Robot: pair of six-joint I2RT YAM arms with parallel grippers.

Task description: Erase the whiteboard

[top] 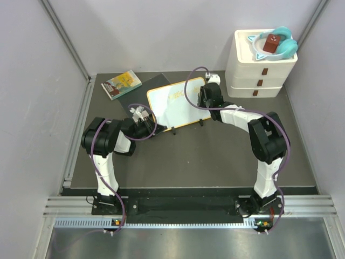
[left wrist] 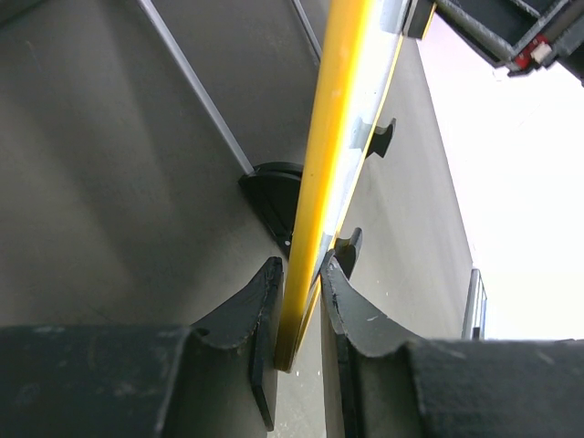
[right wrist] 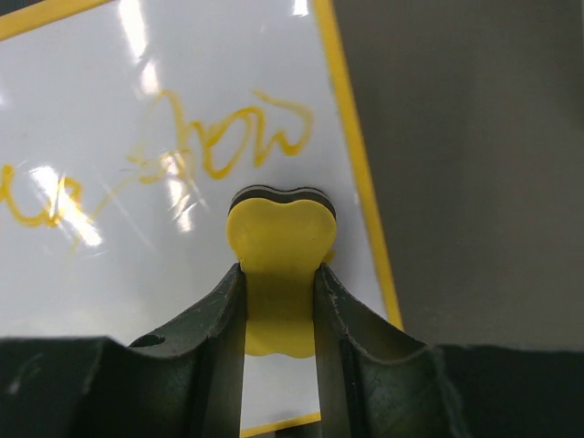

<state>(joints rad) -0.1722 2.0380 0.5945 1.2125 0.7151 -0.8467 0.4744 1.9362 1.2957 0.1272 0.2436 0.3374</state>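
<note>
The whiteboard (top: 173,105), white with a thin yellow frame, lies tilted on the dark table with yellow scribbles (right wrist: 228,137) on its face. My left gripper (top: 146,122) is at its left edge. In the left wrist view the left gripper (left wrist: 299,292) is shut on the yellow frame (left wrist: 338,109), seen edge-on. My right gripper (top: 205,100) hovers over the board's right side. In the right wrist view the right gripper (right wrist: 279,272) is shut on a yellow eraser (right wrist: 281,233), which is pressed flat on the white surface (right wrist: 109,301) just below the scribbles.
A small colourful book (top: 121,84) lies at the back left, next to a dark grey mat (top: 141,93) partly under the board. A white drawer unit (top: 261,67) with a teal object (top: 280,43) on top stands at the back right. Grey walls close in both sides.
</note>
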